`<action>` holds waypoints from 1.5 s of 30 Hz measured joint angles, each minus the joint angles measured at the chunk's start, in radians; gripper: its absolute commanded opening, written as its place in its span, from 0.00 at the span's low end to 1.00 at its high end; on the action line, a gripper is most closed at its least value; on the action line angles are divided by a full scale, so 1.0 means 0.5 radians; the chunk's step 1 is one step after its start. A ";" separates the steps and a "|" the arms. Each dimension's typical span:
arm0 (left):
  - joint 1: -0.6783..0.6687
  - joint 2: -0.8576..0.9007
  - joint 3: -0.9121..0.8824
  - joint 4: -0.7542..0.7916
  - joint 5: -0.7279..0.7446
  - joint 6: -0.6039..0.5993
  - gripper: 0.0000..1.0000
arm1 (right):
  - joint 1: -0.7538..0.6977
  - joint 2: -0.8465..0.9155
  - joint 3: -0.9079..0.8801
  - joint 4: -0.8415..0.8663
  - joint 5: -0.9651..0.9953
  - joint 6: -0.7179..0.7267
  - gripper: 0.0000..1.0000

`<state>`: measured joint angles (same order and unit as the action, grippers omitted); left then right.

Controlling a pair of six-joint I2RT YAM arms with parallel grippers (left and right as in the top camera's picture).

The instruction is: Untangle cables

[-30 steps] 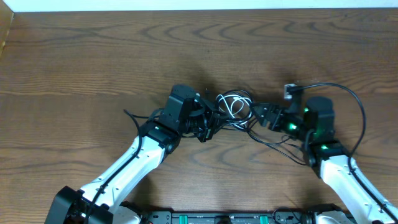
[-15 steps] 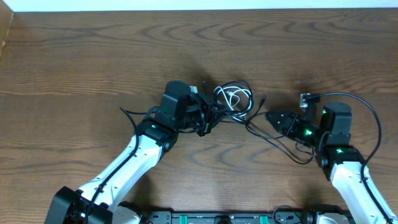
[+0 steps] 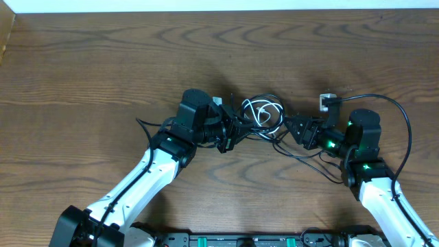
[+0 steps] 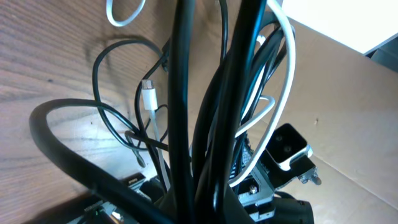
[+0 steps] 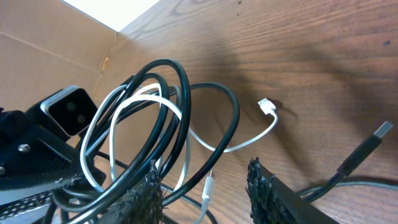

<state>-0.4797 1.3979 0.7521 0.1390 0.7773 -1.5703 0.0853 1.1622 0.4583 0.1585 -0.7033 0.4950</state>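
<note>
The cables (image 3: 263,114) hang bunched in a small tangle of black loops and one white loop over the table's middle, between my two grippers. My left gripper (image 3: 233,130) is shut on the tangle's left side; in the left wrist view black strands (image 4: 186,112) and the white cable (image 4: 287,68) rise straight out of it, and a white plug (image 4: 149,98) hangs beside them. My right gripper (image 3: 293,128) sits at the tangle's right edge. Its fingers (image 5: 148,193) stand apart, with a black loop (image 5: 231,124) and a white strand passing loosely between them. A small white plug (image 5: 266,106) hangs above the wood.
A black connector (image 5: 368,148) hangs above the table to the right of my right fingers. Thin black strands (image 3: 305,155) trail toward the front. The right arm's thick cord (image 3: 403,127) arcs beside it. A cardboard wall (image 3: 5,34) borders the far left.
My right gripper pulled away to the right, then came back left to the tangle's edge, with its jaws narrower than before. The left gripper stayed shut on the cables, shifting only slightly.
</note>
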 measured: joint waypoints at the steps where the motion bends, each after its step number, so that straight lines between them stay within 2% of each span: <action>1: 0.000 0.000 0.000 0.000 0.008 0.000 0.08 | 0.004 0.000 0.000 0.001 0.005 -0.014 0.42; 13: 0.004 0.000 0.000 0.006 0.044 -0.008 0.08 | 0.146 0.001 0.000 0.006 0.149 -0.061 0.38; 25: 0.011 0.000 0.000 0.314 0.203 -0.070 0.08 | 0.229 0.033 0.000 0.004 0.494 -0.065 0.36; 30: 0.011 0.000 0.000 0.317 0.223 -0.054 0.08 | 0.194 0.060 0.000 -0.004 0.590 -0.011 0.40; 34: 0.009 0.000 0.000 0.317 0.211 0.004 0.08 | 0.038 0.056 0.000 -0.009 0.548 0.072 0.43; 38: 0.009 0.000 0.000 0.317 0.207 0.026 0.08 | -0.134 0.056 0.000 -0.014 0.365 0.101 0.52; 45: 0.009 0.000 0.000 0.336 0.208 0.047 0.08 | -0.172 0.056 0.000 -0.010 -0.018 0.087 0.50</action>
<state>-0.4751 1.3979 0.7521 0.3069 0.8814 -1.5471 -0.0006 1.1900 0.4583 0.1535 -0.7124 0.5385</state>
